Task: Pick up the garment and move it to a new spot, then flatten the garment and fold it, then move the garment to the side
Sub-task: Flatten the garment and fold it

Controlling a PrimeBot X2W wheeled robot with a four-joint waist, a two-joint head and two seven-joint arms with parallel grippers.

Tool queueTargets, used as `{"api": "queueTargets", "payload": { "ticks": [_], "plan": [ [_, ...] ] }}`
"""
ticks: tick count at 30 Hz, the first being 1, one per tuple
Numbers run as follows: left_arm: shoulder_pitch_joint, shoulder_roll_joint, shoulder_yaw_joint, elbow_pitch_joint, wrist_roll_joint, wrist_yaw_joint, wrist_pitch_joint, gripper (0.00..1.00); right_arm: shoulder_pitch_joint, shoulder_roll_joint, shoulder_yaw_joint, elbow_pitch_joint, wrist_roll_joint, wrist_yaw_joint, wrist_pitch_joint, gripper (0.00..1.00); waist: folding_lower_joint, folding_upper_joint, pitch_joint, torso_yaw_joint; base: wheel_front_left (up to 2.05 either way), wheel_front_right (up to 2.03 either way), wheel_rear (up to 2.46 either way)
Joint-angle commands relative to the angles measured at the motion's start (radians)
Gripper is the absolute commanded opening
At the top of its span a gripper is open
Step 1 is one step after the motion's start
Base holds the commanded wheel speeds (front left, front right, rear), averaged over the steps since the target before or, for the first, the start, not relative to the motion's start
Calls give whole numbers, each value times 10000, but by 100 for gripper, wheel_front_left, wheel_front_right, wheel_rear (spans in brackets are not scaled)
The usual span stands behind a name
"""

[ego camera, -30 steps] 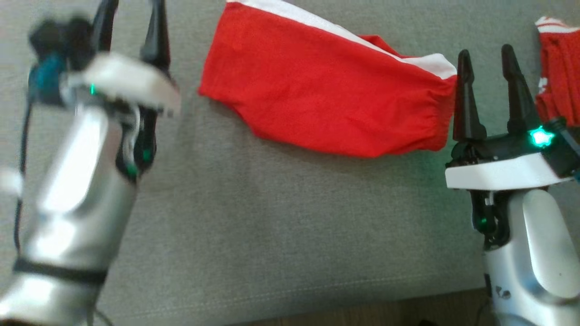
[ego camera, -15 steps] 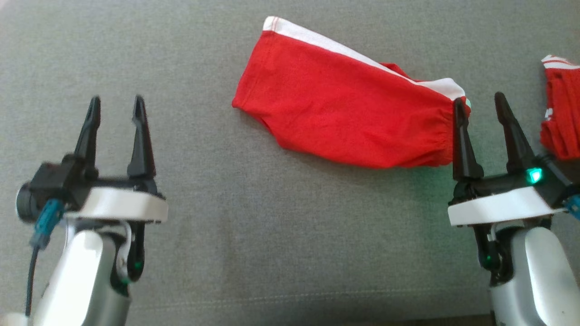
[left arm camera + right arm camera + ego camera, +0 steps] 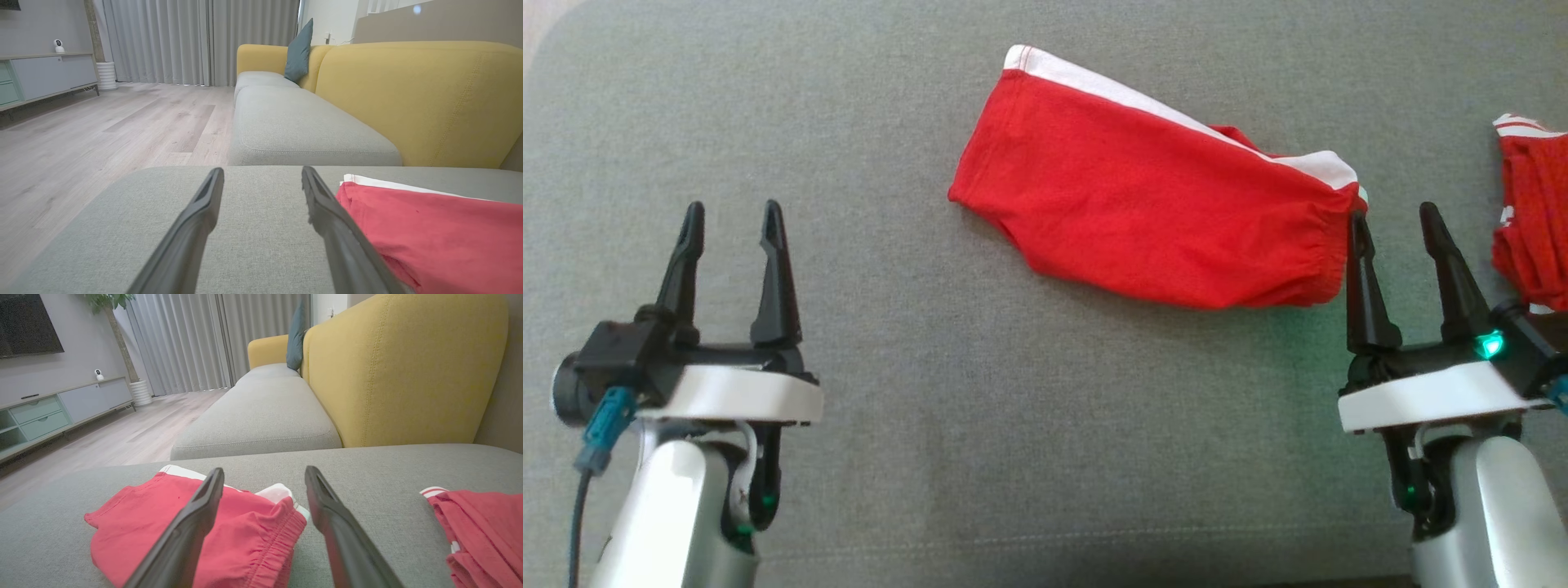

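- The second red garment (image 3: 1531, 212) lies at 3 o'clock of the right gripper (image 3: 1392, 214), close by. It has the same red cloth and white trim, so a reach that drifts that way could catch the wrong piece.
- Pinching only the top layer at the waistband (image 3: 1319, 261) would likely let the fold fall open on lifting.
- The left gripper (image 3: 732, 208) sits well apart, at 8 o'clock of the red shorts (image 3: 1152, 220). A pull from the right side alone could skew or bunch them.
- Both grippers have their fingers spread wide with nothing between them.
- The red shorts lie at 1 o'clock of the grey cushion (image 3: 1013, 408) in the head view, slanting from 11 down to 4 o'clock.
- They look folded flat, with a white stripe (image 3: 1111, 86) along the far edge and a gathered waistband just beside the right gripper's inner fingertip.
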Motion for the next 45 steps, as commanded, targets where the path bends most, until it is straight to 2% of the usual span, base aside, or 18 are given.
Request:
{"api": "queueTargets", "payload": {
  "ticks": [1, 8, 11, 17, 21, 25, 37, 38, 39, 40, 45],
  "plan": [
    [-167, 146, 452, -222, 125, -42, -53, 100, -100, -30, 199, -415, 35, -7, -8, 100, 1, 0, 8, -3, 0, 0, 0],
    [-285, 19, 447, 12, 183, -363, -53, 100, -173, -30, 184, -473, 39, -7, 17, 100, 1, 0, 99, -17, 0, 0, 0],
    [-592, -5, 128, 448, 36, -820, 84, 100, -201, -30, 212, -497, 128, -7, 24, 100, 1, 0, 195, -51, 0, 0, 0],
    [-2233, -191, -778, 1778, -297, -1884, 1416, 100, -338, -30, 330, -506, 238, -7, 50, 100, 1, 0, 550, -242, 0, 0, 0],
    [-3444, -340, -1286, 3070, -571, -2283, 2337, 100, -489, -30, 465, -430, 334, -7, 24, 100, 1, 0, 780, -525, 0, 0, 0],
    [-4553, -366, -1716, 4446, -906, -2490, 2984, 100, -580, -30, 588, -293, 519, -7, -71, 100, 1, 0, 978, -844, 0, 0, 0],
    [-6295, -170, -3063, 7313, -1598, -2577, 4437, 100, -647, -30, 749, 71, 834, -7, -364, 100, 1, 0, 1114, -1315, 0, 0, 0],
    [-6370, -154, -3123, 7458, -1586, -2578, 4463, 82, -649, -30, 759, 93, 853, -7, -382, 100, 1, 0, 1107, -1326, 0, 0, 0],
    [-6434, -151, -3166, 7562, -1544, -2577, 4413, 7, -655, -30, 772, 110, 873, -7, -400, 100, 1, 0, 1105, -1334, 0, 0, 0],
    [-6456, -185, -3198, 7692, -1551, -2575, 4459, 0, -662, -30, 781, 129, 897, -7, -420, 100, 1, 0, 1095, -1335, 0, 0, 0],
    [-6559, -312, -3228, 7868, -1443, -2270, 3983, 0, -665, -30, 819, 104, 926, -7, -620, 100, 1, 0, 1022, -1246, 0, 0, 0]
  ]
}}
